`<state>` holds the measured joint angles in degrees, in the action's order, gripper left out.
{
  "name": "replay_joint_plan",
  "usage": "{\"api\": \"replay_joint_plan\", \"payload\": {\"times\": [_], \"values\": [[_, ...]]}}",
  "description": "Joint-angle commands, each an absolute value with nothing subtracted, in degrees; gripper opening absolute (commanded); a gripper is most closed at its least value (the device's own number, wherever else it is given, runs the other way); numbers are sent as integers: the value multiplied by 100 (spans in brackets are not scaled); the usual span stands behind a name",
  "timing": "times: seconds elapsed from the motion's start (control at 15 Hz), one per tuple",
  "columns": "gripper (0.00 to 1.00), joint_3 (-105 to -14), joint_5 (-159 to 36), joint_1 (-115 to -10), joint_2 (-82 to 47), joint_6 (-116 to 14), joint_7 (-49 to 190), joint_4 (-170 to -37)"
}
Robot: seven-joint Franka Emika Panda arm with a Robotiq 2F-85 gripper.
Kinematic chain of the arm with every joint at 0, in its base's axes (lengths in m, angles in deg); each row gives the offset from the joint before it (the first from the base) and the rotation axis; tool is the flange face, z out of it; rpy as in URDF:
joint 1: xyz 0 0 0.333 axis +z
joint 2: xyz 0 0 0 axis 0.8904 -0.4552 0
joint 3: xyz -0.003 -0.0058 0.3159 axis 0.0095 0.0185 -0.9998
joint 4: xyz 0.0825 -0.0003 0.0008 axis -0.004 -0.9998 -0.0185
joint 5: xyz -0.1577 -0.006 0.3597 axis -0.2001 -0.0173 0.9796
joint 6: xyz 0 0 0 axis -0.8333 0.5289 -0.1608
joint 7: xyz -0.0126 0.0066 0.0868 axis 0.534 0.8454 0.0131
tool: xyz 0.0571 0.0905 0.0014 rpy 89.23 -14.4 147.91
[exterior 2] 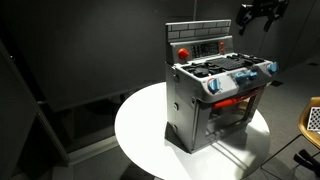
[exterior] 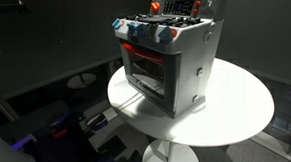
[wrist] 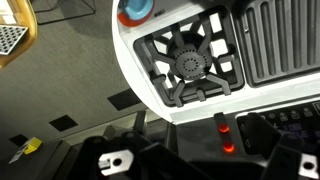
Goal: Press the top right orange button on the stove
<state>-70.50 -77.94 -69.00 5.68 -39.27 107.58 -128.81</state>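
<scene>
Approach phase, judging by the gap; not yet pressing. Hovering with the pincer (exterior 2: 255, 15) close over the back panel of the toy stove (exterior 2: 215, 90) on the round white tabletop (exterior 2: 140, 130). Spread wide, gripping nothing, touching nothing. In the wrist view, looking down on the orange button (wrist: 222, 125) on the dark back panel, just beside the burner grate (wrist: 190, 65). Next, probably: narrowing the pincer, lining one finger over that button, descending straight, pressing gently to avoid tipping the stove.
</scene>
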Motion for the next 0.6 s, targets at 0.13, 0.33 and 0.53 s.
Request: {"api": "replay_joint_plan", "payload": {"times": [0.13, 0.33, 0.53], "values": [[100, -6681, -7864, -6731, -107, -4308, 10743, -12384], [100, -6525, -7782, -6670, -357, -4609, 10652, -12265], [100, -6385, -7778, -6600, -550, -4739, 10650, -12154]]}}
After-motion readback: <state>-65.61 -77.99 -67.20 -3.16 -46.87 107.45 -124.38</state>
